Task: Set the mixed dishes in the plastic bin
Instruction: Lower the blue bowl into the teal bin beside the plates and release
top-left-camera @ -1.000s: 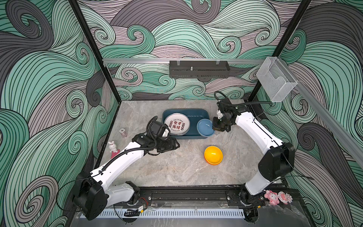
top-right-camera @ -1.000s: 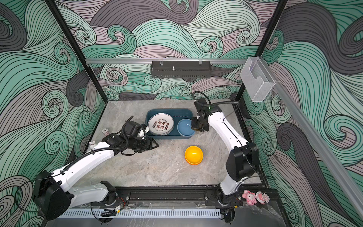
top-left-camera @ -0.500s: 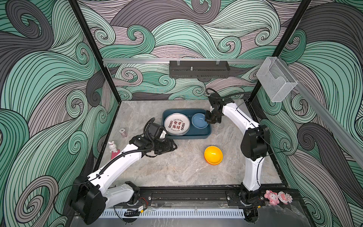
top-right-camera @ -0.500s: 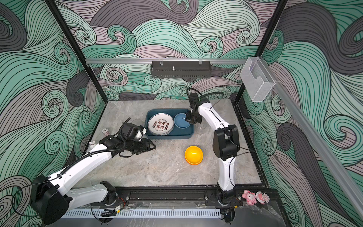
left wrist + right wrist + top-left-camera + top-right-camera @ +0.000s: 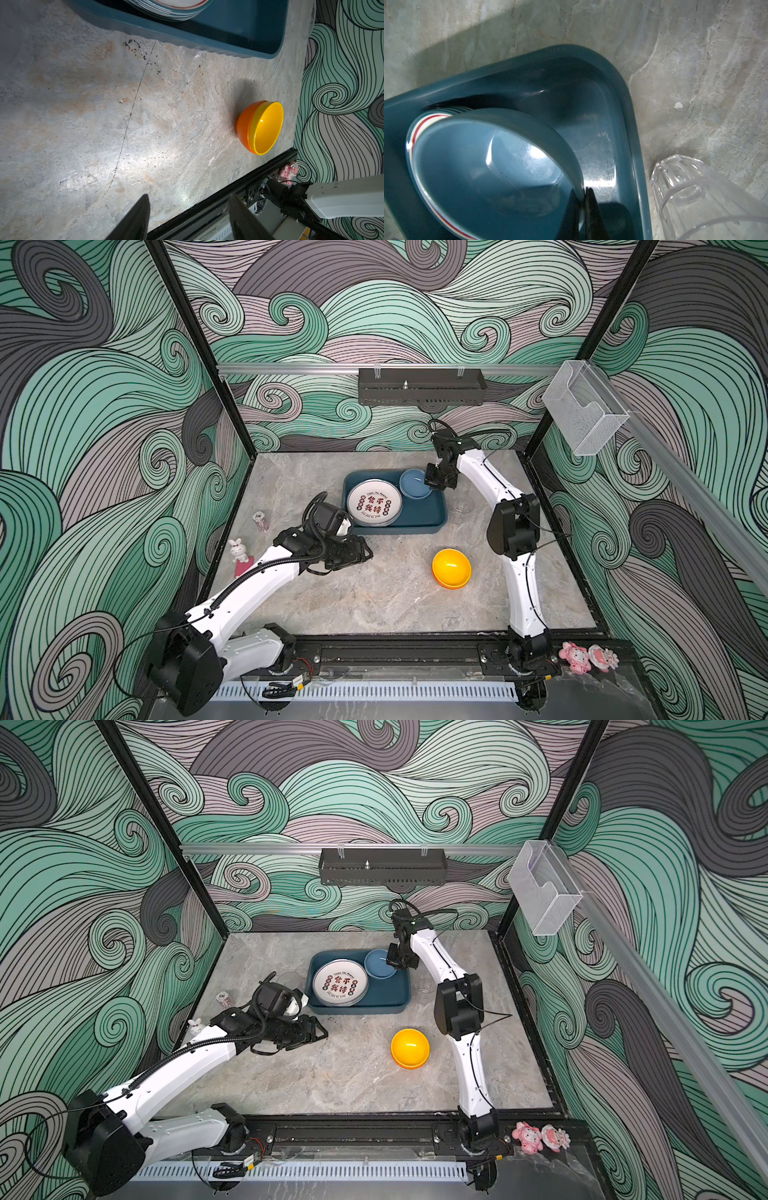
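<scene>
Far left by the wall: white rabbit figurine, upright. L gripper is low over the table, near the bin's front-left corner. Its jaws are apart w/ nothing btwn them; left wrist view shows only bare stone btwn the fingers. A faint clear tumbler stands just behind that wrist, left of the bin. Plastic bin sits mid-table toward the back. Its left half holds a stack of plates w/ red/black characters. To their back-right, also in the bin: blue bowl, tilted, edge overlapping the plates' rim. R gripper has its jaws clamped on the bowl's right rim. Can't tell if the bowl touches the bin floor. Second tumbler is on the table just beside the bin's right wall. Front-right, well apart from the bin: yellow bowl nested in orange bowl.
</scene>
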`<state>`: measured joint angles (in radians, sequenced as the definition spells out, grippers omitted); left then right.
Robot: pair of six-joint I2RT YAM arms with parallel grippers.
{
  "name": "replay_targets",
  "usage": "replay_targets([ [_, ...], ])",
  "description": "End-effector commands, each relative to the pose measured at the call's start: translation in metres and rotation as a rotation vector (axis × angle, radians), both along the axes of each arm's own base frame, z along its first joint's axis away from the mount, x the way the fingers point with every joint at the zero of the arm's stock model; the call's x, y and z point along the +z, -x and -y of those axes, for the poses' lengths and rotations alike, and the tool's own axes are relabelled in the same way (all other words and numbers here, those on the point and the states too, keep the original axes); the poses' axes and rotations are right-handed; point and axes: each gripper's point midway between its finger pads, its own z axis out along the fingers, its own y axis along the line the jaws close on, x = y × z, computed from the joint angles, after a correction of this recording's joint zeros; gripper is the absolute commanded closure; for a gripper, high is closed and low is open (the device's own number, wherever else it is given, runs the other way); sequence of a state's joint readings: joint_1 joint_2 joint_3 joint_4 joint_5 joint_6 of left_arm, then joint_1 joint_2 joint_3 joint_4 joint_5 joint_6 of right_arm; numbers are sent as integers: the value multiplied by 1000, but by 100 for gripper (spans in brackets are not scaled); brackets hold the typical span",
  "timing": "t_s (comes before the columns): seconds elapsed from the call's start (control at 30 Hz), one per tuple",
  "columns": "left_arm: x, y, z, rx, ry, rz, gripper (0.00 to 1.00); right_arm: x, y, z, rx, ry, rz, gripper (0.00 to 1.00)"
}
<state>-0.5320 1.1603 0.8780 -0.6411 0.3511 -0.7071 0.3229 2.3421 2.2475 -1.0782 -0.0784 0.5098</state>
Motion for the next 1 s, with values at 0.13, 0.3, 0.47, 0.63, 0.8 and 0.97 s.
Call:
replay_targets([
  [0.13, -2, 6, -7, 24, -8, -22, 37, -8, -7, 15, -45, 37, -19, 100],
  [0.3, -4, 6, -7, 30, -8, -31, 37, -17, -11, 15, -47, 44, -28, 100],
  [0.47, -6, 7, -7, 36, -6, -43, 37, -24, -14, 16, -53, 48, -35, 100],
  [0.63, -8, 8, -8, 41, -5, -51, 37, -29, -16, 15, -58, 46, -41, 100],
  [0.8, -10, 8, -7, 43, -2, -55, 38, -34, -16, 15, -61, 49, -50, 100],
  [0.97, -11, 8, -7, 44, 0, -61, 38, -40, -16, 15, -62, 50, -61, 100],
])
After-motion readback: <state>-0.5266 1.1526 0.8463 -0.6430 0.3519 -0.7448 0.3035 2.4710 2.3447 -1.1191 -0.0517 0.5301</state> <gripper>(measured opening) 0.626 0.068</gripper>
